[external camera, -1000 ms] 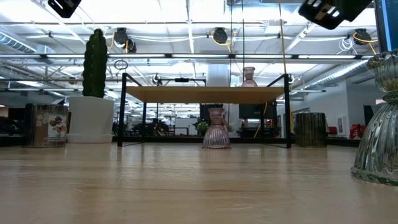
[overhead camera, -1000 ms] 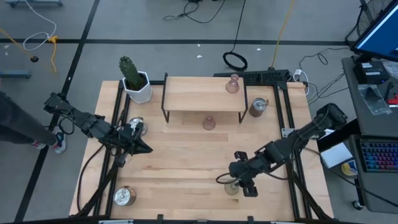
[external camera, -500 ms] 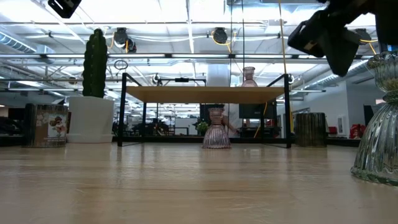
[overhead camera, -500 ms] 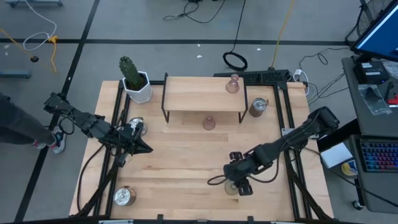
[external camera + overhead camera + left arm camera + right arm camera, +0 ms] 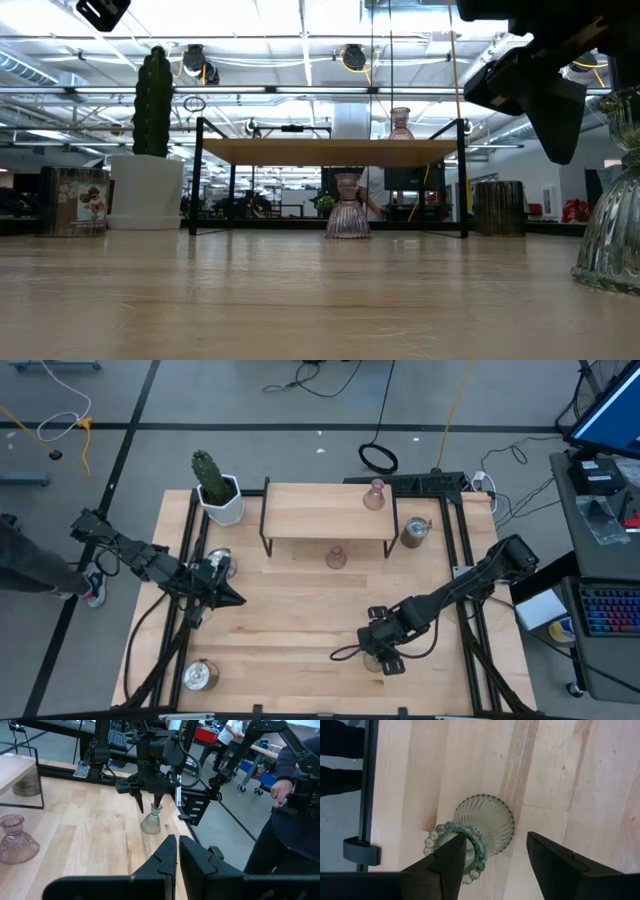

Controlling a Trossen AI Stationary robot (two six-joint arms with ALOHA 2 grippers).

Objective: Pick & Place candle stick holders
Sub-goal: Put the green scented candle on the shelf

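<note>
right claw [image 5: 377,657]: has dropped over the olive-green holder [image 5: 373,661] at the surface's near edge, fingers half open, not yet gripping.
left claw [image 5: 232,598]: closed, empty, waiting left.
Meaning: grasp imminent.

The right arm reaches low toward the table's near edge, its right gripper [image 5: 377,657] pointing straight down with fingers half open, while the left gripper [image 5: 232,599] hovers shut at the left side.
</note>
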